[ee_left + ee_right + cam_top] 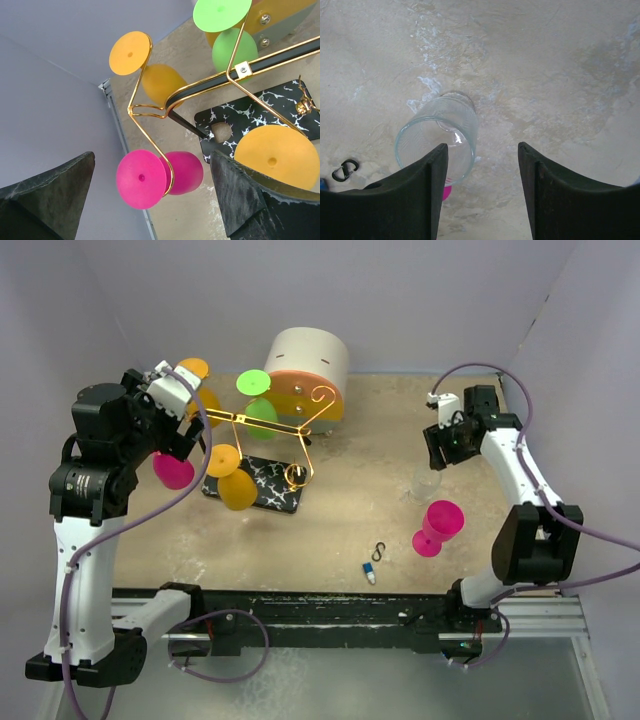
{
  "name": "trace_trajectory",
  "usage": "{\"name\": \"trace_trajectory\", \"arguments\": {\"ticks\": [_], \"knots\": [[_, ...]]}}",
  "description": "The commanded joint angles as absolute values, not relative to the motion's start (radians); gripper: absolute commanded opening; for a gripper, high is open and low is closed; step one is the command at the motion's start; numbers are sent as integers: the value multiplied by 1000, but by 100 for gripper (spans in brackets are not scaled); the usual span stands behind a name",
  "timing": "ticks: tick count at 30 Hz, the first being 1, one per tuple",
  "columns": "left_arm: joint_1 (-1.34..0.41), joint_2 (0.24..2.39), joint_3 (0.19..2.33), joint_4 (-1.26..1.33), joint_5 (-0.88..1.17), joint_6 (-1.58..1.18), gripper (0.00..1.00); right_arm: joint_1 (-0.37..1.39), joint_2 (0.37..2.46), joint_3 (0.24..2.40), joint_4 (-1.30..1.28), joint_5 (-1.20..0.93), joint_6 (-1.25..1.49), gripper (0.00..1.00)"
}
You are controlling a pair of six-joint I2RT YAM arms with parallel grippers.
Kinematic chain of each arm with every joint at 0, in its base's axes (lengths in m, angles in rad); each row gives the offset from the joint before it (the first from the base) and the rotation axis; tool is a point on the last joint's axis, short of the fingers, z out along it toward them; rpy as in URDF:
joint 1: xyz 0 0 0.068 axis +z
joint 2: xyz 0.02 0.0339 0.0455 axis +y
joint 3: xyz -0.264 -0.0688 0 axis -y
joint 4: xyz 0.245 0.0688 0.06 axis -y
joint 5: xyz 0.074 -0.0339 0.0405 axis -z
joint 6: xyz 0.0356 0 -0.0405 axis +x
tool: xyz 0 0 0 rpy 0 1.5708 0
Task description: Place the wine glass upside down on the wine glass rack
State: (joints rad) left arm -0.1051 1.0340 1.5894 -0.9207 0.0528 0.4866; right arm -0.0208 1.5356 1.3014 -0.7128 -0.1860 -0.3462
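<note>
Right gripper [481, 147] spread, empty; we see pink wine glass [437, 527] base-ward of it, past clear tumbler [437, 137]. Left gripper [152, 155] also spread, farther off.

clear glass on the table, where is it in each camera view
Top external: clear glass right of centre, just above the pink wine glass.
Left wrist: not in it.
Right wrist: left of centre.
Shared landmark: black carabiner, at the left edge in the right wrist view.
</note>
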Motion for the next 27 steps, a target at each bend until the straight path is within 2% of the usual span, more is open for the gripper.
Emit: {"name": "trace_trajectory", "arguments": {"ticks": [1,14,27], "knots": [[-100,1026,1604,-866,51,456,99,-21,1550,1341,-716,-232,-336,58],[-100,1020,1594,-865,64,457,99,-21,1618,1316,-722,-263,-368,33],[-97,1012,1597,-851,44,414,99,-21,1600,1294,-728,-242,-405,8]]}}
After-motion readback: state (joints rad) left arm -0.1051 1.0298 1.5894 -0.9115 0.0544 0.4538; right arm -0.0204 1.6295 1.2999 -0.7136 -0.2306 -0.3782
